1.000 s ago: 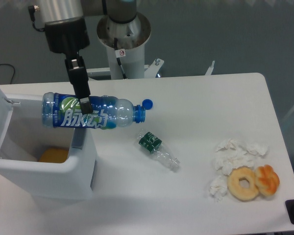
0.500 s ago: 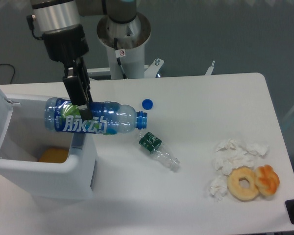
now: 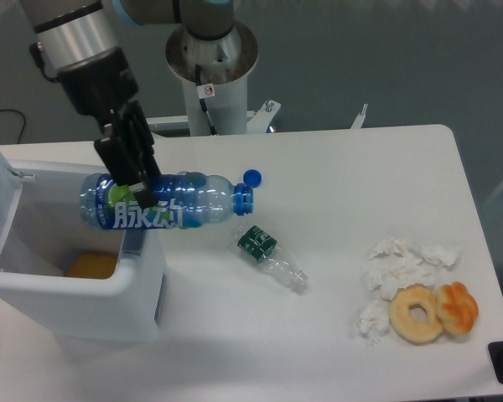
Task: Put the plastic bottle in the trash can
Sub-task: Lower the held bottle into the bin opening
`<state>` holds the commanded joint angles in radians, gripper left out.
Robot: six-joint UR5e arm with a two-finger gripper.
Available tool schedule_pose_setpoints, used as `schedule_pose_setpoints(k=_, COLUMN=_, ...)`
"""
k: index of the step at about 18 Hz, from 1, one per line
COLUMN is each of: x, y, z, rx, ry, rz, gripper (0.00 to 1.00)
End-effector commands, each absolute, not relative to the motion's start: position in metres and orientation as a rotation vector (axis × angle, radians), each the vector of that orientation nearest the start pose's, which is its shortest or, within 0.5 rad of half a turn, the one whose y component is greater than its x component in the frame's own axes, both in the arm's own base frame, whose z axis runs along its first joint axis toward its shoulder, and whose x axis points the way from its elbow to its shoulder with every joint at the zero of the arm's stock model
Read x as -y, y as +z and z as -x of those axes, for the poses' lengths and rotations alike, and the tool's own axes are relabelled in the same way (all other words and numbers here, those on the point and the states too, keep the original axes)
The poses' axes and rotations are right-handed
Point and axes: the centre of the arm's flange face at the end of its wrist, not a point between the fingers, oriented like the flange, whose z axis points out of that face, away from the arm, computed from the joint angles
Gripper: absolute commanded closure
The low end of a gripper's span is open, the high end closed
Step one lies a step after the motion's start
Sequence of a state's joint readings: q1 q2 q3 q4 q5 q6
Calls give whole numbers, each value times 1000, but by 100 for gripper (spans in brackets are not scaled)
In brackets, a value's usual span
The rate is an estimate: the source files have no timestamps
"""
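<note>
The large clear plastic bottle with a blue label and white characters (image 3: 163, 206) lies on its side in the air, its base end over the far right part of the bin and its blue-capped neck pointing right, out over the table. The black two-finger gripper (image 3: 136, 188) comes down onto it from above and clamps it on the label near the green circle, fingers closed on the bottle's body. The white boxy plastic trash can (image 3: 142, 280) stands open at the table's left edge, its hinged lid tipped up on the far left, with something orange lying at the bottom; what that is cannot be told from this view.

The step in hand looks like the carry to the bin: the bottle is lifted and only partly over the opening, with more than half its length beyond the right wall. The next move calls for shifting it further left until the whole bottle clears the rim, then letting go.

Just beyond the neck a small blue round cap (image 3: 251, 177) sits on the white table (image 3: 344, 167). Below it lies a smaller crushed clear bottle with a green label (image 3: 271, 258). Well apart to the right are crumpled white tissues (image 3: 398, 264) and a doughnut-like ring and a twisted pastry.
</note>
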<state>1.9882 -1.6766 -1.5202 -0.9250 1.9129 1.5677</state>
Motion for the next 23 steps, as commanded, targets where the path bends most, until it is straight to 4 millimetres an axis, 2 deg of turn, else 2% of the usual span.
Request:
schedule_pose_setpoints(k=4, x=-565, y=538, z=132, rx=-1485, ry=1013, rz=2525, gripper=35)
schedule_pose_setpoints(k=10, x=-578, y=519, z=118, rx=-1533, ry=976, rz=2521, gripper=32)
schedule_pose_setpoints(k=16, x=-578, y=519, z=114, rx=-1538, ry=973, rz=2515, gripper=32)
schedule_pose_setpoints(k=20, x=-576, y=526, z=113, rx=-1531, ry=982, rz=2504, gripper=12)
schedule_pose_setpoints(k=23, x=-571, y=536, z=111, rx=-1511, ry=1000, rz=2487, gripper=9)
